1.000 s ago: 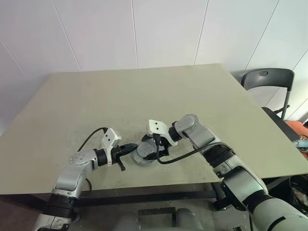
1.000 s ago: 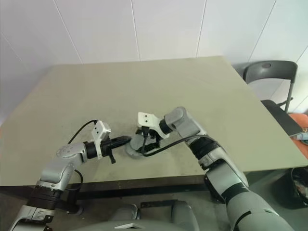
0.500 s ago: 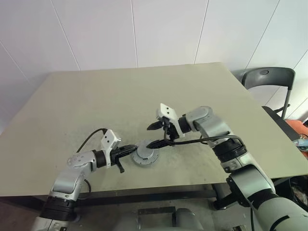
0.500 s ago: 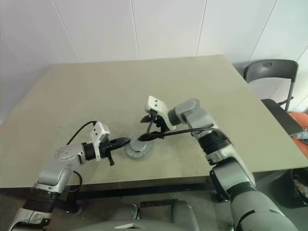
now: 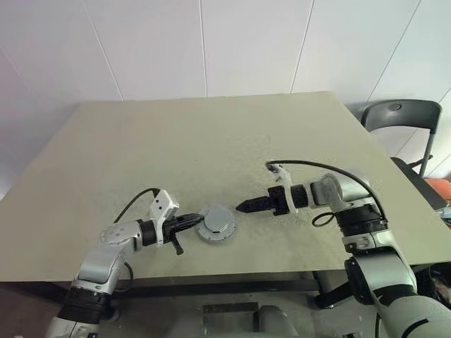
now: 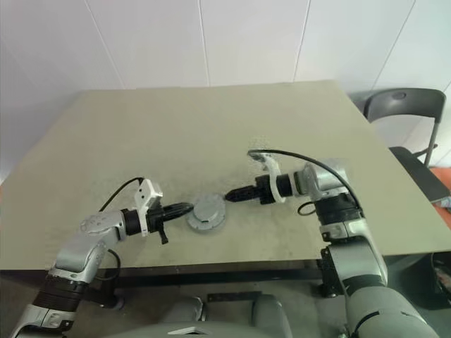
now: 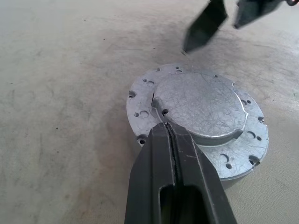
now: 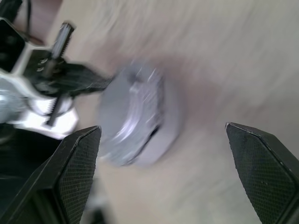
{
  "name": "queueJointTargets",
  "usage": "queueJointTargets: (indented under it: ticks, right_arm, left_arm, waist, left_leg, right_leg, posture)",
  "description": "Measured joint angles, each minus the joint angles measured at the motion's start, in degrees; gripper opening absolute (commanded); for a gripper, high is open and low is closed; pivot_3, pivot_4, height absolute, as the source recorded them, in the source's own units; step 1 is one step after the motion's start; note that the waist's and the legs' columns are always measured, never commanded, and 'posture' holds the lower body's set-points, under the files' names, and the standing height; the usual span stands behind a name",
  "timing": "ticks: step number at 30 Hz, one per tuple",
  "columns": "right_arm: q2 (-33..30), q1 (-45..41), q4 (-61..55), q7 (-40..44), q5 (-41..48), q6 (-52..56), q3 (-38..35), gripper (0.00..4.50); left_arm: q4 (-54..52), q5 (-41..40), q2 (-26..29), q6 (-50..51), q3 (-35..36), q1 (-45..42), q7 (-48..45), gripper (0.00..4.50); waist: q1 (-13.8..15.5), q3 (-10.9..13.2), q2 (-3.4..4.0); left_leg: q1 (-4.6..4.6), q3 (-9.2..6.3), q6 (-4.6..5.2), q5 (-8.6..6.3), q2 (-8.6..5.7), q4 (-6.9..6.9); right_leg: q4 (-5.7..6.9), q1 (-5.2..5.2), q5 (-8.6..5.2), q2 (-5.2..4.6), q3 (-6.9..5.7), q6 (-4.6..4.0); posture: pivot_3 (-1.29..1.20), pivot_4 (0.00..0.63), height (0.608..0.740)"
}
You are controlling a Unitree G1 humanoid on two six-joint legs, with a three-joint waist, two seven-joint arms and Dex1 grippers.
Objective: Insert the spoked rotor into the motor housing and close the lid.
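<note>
The grey lid lies flat on top of the round motor housing near the table's front edge. In the left wrist view the lid shows a raised centre plate and small holes around its rim. The spoked rotor is hidden. My left gripper is shut, and its tips rest at the lid's left rim. To the right of the housing and clear of it, my right gripper points left at it. It is open, with one finger far from the other and nothing between them.
The beige table has bare room behind and beside the housing. Its front edge runs just below both arms. A black chair stands past the table's right corner. A black cable loops over my right forearm.
My right gripper has drawn away from above the housing to the right and rolled over, leaving the lid uncovered on it. The left gripper has stayed at the rim.
</note>
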Motion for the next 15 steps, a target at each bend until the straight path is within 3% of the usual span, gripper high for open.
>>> queueJointTargets:
  ticks: [4, 15]
  right_arm:
    - [1.2, -1.7, 4.8, -4.4, 4.8, 4.6, -3.8, 4.47]
    - [5.4, -1.6, 11.1, -16.2, 12.0, 4.7, -6.0, 4.47]
  left_arm:
    - [0.0, -0.1, 0.1, 0.0, 0.1, -0.1, -0.2, 0.00]
    - [0.0, -0.3, 0.2, 0.0, 0.1, 0.0, -0.2, 0.00]
  waist:
    - [-0.1, 0.0, 0.00]
    - [-0.2, 0.0, 0.01]
  left_leg:
    - [-0.14, 0.02, 0.00, 0.00, -0.02, 0.09]
    - [-0.15, 0.02, 0.01, 0.01, -0.02, 0.16]
  right_leg:
    - [0.02, -0.10, 0.03, 0.00, 0.00, 0.04]
    - [0.08, -0.10, 0.04, 0.01, 0.00, 0.14]
  posture:
    - [0.00, 0.000, 0.740]
    - [0.00, 0.000, 0.740]
